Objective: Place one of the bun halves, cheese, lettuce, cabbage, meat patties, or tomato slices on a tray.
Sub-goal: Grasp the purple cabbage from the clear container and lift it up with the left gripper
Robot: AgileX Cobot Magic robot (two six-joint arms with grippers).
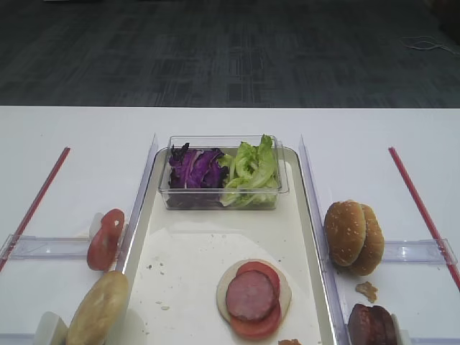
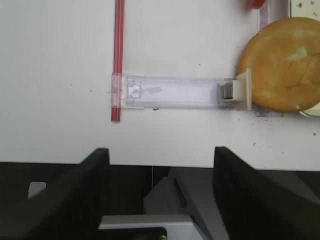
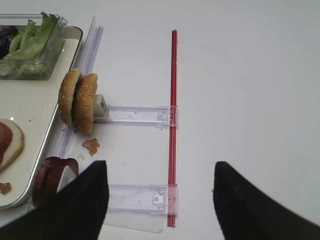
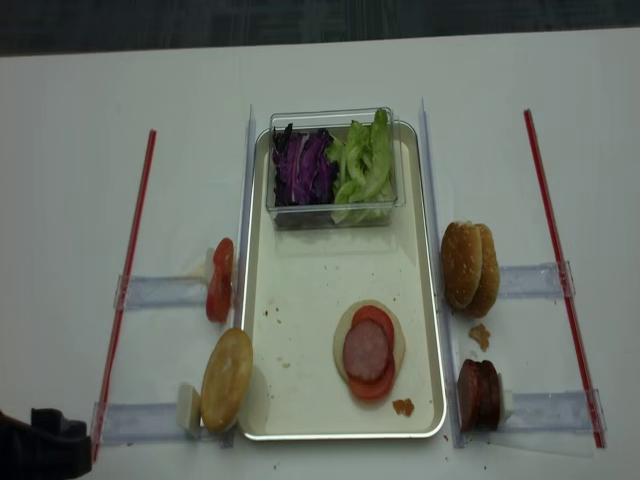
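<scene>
The cream tray holds a clear tub with purple cabbage and lettuce, and a stack of tomato slices and a meat patty on a pale round base. Left of the tray stand tomato slices and a plain bun half. On its right are two sesame bun halves and meat patties. I see no cheese. My left gripper hangs open and empty over the table's front edge. My right gripper is open and empty, right of the patties.
Clear plastic rails and red strips lie on the white table on both sides of the tray. A crumb sits by the sesame buns. My left arm shows at the bottom left corner.
</scene>
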